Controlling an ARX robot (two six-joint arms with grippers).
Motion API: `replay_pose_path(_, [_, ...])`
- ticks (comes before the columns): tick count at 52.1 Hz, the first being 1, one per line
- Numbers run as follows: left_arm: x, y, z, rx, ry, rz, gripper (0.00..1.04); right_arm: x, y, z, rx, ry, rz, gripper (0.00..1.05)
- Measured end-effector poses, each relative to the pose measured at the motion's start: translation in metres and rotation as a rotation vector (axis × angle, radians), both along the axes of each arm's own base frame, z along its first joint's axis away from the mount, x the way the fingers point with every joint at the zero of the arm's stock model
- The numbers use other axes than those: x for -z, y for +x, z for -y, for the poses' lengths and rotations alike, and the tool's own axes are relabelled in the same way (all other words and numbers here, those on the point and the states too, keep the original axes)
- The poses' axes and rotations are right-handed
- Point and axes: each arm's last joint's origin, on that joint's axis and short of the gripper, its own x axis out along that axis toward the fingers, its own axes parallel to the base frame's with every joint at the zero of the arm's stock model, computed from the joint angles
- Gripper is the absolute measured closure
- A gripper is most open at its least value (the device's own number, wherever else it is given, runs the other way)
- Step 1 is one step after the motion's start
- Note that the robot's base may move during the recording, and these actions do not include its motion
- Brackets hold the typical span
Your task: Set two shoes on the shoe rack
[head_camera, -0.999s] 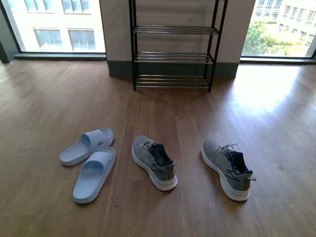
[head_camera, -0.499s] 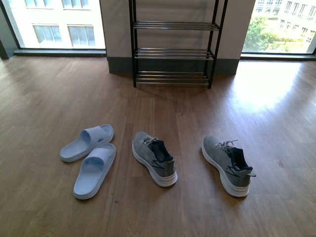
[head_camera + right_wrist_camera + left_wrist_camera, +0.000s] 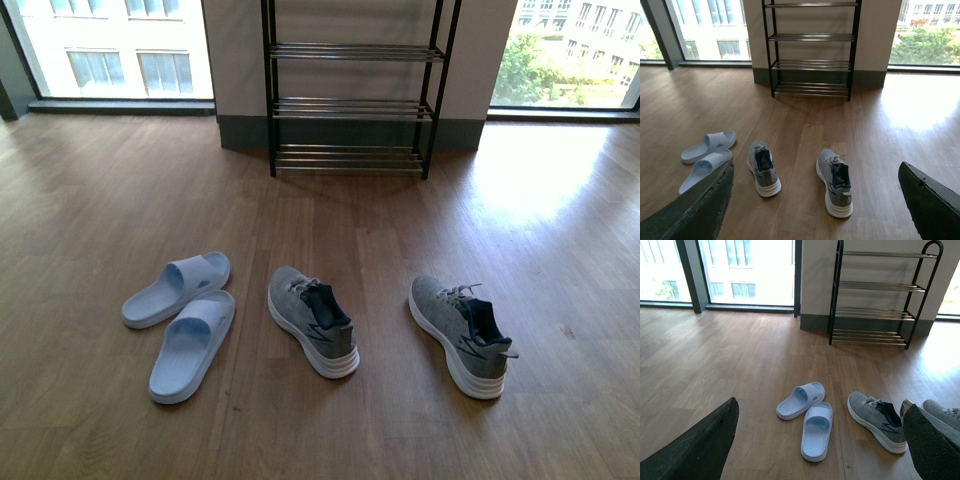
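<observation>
From the left I count two pale slippers (image 3: 180,320) side by side, then two shoes: left sneaker (image 3: 312,322), right sneaker (image 3: 460,335), well apart. Open wood floor (image 3: 100,200) runs to one shoe rack (image 3: 350,105) at the far wall. Left gripper (image 3: 820,407) and right gripper (image 3: 816,167) gape wide, empty

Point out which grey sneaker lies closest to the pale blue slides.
The middle sneaker, right beside the slides; the other sneaker sits well apart from them, on its far side.
</observation>
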Motion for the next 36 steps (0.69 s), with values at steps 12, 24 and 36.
replay_pose_path(12, [0.0000,0.0000,0.0000,0.000,0.000,0.000,0.09,0.0000,0.0000,0.0000,0.000,0.000,0.000,0.09])
replay_pose_path(24, [0.0000,0.0000,0.0000,0.000,0.000,0.000,0.09,0.0000,0.0000,0.0000,0.000,0.000,0.000,0.09])
replay_pose_path(36, [0.0000,0.0000,0.0000,0.000,0.000,0.000,0.09,0.0000,0.0000,0.0000,0.000,0.000,0.000,0.09])
